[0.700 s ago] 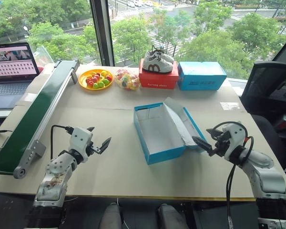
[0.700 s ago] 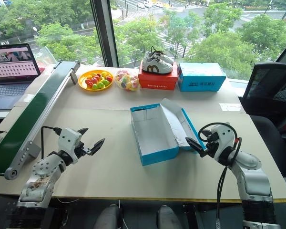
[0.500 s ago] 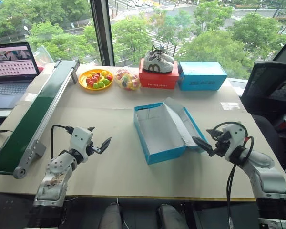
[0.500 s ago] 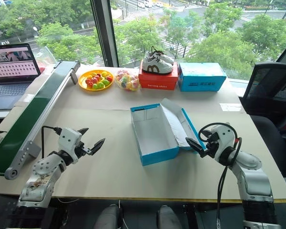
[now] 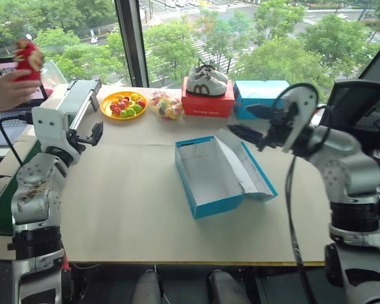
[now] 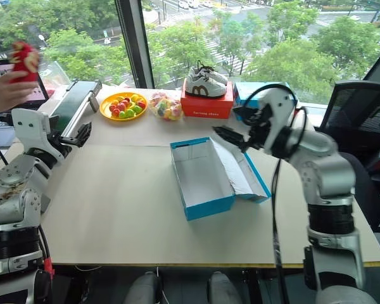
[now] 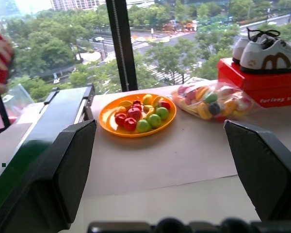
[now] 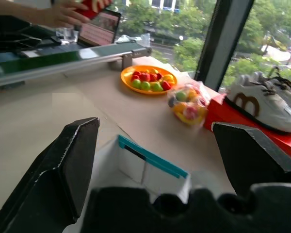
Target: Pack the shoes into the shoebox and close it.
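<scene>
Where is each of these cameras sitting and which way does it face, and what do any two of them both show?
Left eye and right eye: on the head, looking down over the table at the open shoebox; both raised arms show, left claw, right claw.
Left wrist: behind the open left claw, facing the fruit plate and window.
Right wrist: behind the open right claw, above the shoebox, facing the conveyor.
Shared: both wrist views show the fruit plate and the grey-and-white sneakers.
</scene>
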